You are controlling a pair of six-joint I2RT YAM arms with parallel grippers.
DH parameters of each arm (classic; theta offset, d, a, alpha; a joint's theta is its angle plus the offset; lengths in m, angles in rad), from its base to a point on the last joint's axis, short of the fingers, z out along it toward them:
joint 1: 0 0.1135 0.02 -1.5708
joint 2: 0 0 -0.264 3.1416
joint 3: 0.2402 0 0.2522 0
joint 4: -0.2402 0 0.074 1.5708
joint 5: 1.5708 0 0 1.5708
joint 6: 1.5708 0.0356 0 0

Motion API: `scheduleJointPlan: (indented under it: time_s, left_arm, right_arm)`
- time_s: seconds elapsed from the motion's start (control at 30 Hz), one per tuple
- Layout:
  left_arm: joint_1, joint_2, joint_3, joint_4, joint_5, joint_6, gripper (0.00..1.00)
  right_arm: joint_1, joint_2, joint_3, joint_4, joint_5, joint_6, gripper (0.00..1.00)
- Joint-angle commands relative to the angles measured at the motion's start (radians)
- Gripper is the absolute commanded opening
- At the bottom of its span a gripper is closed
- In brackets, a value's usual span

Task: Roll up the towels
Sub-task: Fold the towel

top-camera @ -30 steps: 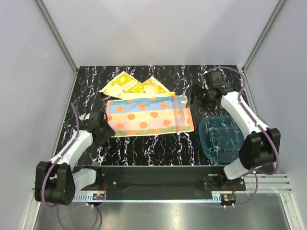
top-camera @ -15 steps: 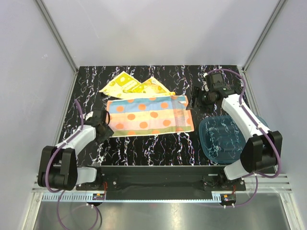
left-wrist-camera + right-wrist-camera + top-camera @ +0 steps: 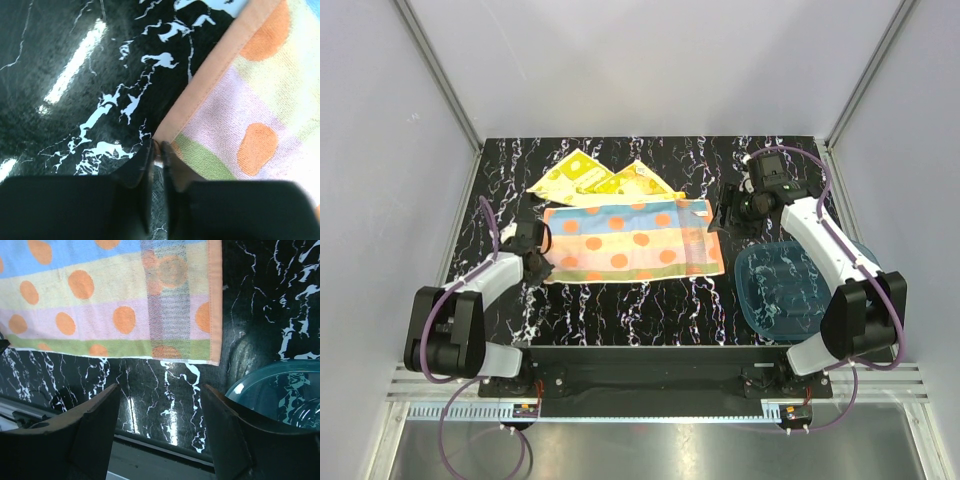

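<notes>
Left gripper (image 3: 157, 150) nearly closed, pinching near-left corner of orange towel (image 3: 630, 240). Right gripper (image 3: 160, 386) hanging wide open, holding nothing, over towel's right edge. Orange towel lying flat mid-table (image 3: 650, 300); yellow towel (image 3: 605, 180) sitting rumpled just behind, toward far edge. 0 of 2 rolled, both waiting.

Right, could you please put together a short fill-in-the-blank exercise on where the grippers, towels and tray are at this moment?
1. The left gripper pinches the orange towel at its near-left ____.
2. The right gripper hovers over the towel's other end with its jaws ____.
3. The blue tray stands on the ____ side of the table.
4. The orange towel lies spread flat, not yet ____.

Missing words: corner; open; right; rolled.
</notes>
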Motion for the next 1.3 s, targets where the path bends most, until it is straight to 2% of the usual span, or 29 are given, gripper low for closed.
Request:
scheduleJointPlan:
  time_s: [0.0, 0.07, 0.23, 0.3, 0.47, 0.67, 0.83, 1.0, 1.27]
  left_arm:
    - [0.002, 0.009, 0.014, 0.042, 0.018, 0.037, 0.04]
    - [0.002, -0.012, 0.014, 0.033, 0.025, 0.051, 0.00]
    - [0.030, -0.111, 0.006, -0.009, 0.044, 0.085, 0.00]
    - [0.086, -0.151, -0.008, -0.009, 0.108, 0.106, 0.00]
    - [0.129, -0.241, 0.011, -0.073, 0.148, 0.106, 0.00]
    - [0.221, -0.310, -0.002, -0.110, 0.183, 0.111, 0.00]
    - [0.263, -0.375, -0.035, -0.128, 0.188, 0.100, 0.00]
    - [0.265, -0.363, -0.045, -0.122, 0.208, 0.106, 0.00]
    - [0.263, -0.368, -0.052, -0.110, 0.226, 0.111, 0.00]
  right_arm:
    - [0.004, 0.012, -0.003, 0.029, -0.045, 0.001, 0.72]
    - [0.004, 0.023, -0.009, 0.024, -0.047, 0.009, 0.72]
    - [0.004, 0.072, -0.041, 0.028, -0.073, 0.036, 0.72]
    - [0.009, 0.093, -0.060, 0.039, -0.065, 0.062, 0.71]
    - [0.039, 0.145, -0.109, 0.052, 0.001, 0.104, 0.67]
    - [0.144, 0.199, -0.124, 0.056, 0.042, 0.148, 0.63]
    - [0.208, 0.219, -0.132, 0.021, 0.157, 0.183, 0.60]
    - [0.208, 0.182, -0.196, 0.030, 0.207, 0.211, 0.53]
    - [0.208, 0.228, -0.192, 0.070, 0.207, 0.216, 0.53]
